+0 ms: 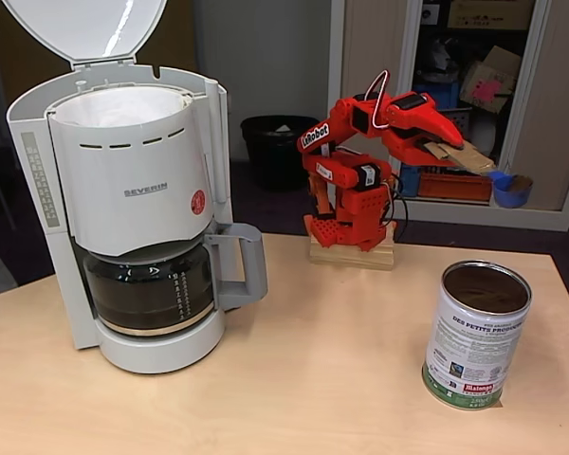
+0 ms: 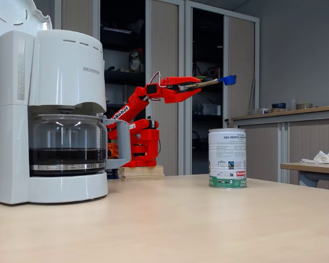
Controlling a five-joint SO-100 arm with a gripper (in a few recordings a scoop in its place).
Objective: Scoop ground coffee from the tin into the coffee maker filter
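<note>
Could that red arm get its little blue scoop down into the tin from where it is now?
Probably yes. The tin stands open with nothing over it, and the scoop held in the pincer hangs in the air above and behind it. The table around the tin is bare.

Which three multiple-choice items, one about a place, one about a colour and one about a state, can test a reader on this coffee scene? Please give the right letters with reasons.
1. Where is the small blue plastic scoop?
A. Inside the tall cylindrical metal tin
B. In the air, above and behind the tin
C. On the table

2. What colour is the robot arm?
A. Red
B. White
C. Black

3. How is the lid of the large white drip coffee machine?
A. Shut
B. Taken off
C. Swung up open

Answers:
1 B: the red arm's end effector holds the scoop's handle high above the tin.
2 A: the arm is red in both fixed views.
3 C: the lid stands raised over the white paper filter.
</note>
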